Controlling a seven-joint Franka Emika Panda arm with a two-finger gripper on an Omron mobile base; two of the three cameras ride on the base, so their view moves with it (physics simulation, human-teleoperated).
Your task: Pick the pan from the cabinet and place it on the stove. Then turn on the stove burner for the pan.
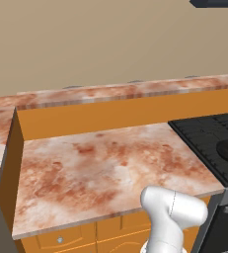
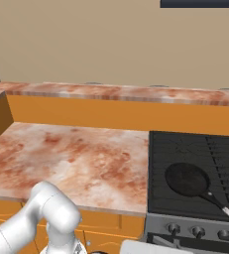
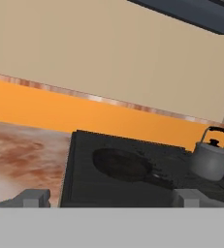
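Base views flank arm; all share stove [image 2: 195,163].

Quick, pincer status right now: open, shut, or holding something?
Pincer: open and empty; the pan sits apart from it on the stove.

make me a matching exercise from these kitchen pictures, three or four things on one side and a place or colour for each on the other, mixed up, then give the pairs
Things:
1. round matte black pan with a long straight handle
2. grey metal kettle with a black handle
3. row of round silver knobs
4. flat marbled countertop

Places or colours:
A. reddish and white, left of the black stove
B. along the stove's grey metal front edge
C. lying on the stove's dark grates, handle pointing to the front right
D. standing upright at the far right side of the stove, seen in the hand view

Pairs: 1-C, 2-D, 3-B, 4-A
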